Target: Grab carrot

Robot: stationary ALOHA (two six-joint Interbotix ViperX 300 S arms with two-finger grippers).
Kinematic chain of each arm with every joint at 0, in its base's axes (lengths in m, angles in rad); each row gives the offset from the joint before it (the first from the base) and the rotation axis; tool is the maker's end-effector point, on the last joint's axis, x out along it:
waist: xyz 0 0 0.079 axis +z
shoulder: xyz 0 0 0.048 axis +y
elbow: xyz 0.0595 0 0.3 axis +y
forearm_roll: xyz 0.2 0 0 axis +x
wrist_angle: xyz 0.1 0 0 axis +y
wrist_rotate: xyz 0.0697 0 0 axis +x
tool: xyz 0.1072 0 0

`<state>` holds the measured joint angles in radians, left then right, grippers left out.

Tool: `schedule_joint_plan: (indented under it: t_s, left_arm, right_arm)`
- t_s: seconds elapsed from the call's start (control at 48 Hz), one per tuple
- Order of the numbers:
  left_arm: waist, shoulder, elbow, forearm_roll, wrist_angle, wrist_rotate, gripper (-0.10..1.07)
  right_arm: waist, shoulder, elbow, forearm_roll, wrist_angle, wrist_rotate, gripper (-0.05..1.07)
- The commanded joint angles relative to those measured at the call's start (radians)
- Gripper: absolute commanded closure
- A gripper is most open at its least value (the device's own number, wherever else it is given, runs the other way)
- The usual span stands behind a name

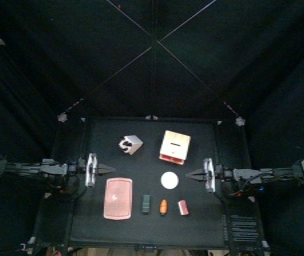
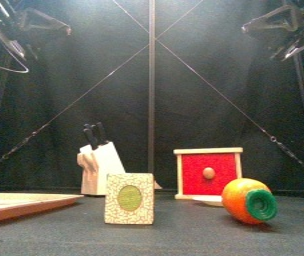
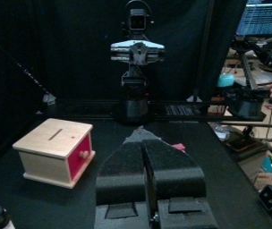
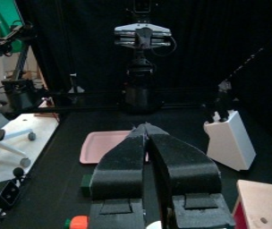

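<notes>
Beside the pink slab at the worktop's front lies the carrot, untouched, while the left tool and right tool, both pressed together, wait parked at opposite sides, apparently before any reach.

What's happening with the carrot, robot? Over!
Left gripper shut, right gripper shut, both parked at table's sides. Carrot untouched near front edge. Nothing blocking it.

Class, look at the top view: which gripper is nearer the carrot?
Right, narrowly. The carrot lies near the table's front edge; the right gripper is just beyond it, the left gripper farther across.
</notes>
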<state>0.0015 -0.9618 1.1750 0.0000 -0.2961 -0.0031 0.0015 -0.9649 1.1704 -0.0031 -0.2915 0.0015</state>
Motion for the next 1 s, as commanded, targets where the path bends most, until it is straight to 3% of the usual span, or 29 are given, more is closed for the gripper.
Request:
schedule_joint_plan:
  t_s: [0.0,0.292,0.417,0.688,0.979]
  left_arm:
    - [-0.028,0.031,-0.012,-0.003,-0.006,0.0,1.04]
    - [-0.121,0.15,-0.084,-0.003,0.008,-0.003,1.0]
    - [-0.172,0.202,-0.153,-0.037,0.078,-0.005,1.0]
    - [-0.183,0.354,-0.328,-0.235,0.357,-0.006,1.0]
    - [-0.183,0.597,-0.477,-0.465,0.472,-0.006,0.99]
  right_arm:
    - [-0.015,0.02,-0.008,0.002,-0.023,0.0,0.99]
    - [-0.087,0.133,0.051,0.009,-0.275,0.026,0.99]
    - [-0.086,0.196,0.077,0.005,-0.35,0.029,0.99]
    - [-0.067,0.293,0.092,0.044,-0.36,0.032,0.99]
    - [-0.067,0.291,0.117,0.104,-0.334,0.032,0.99]
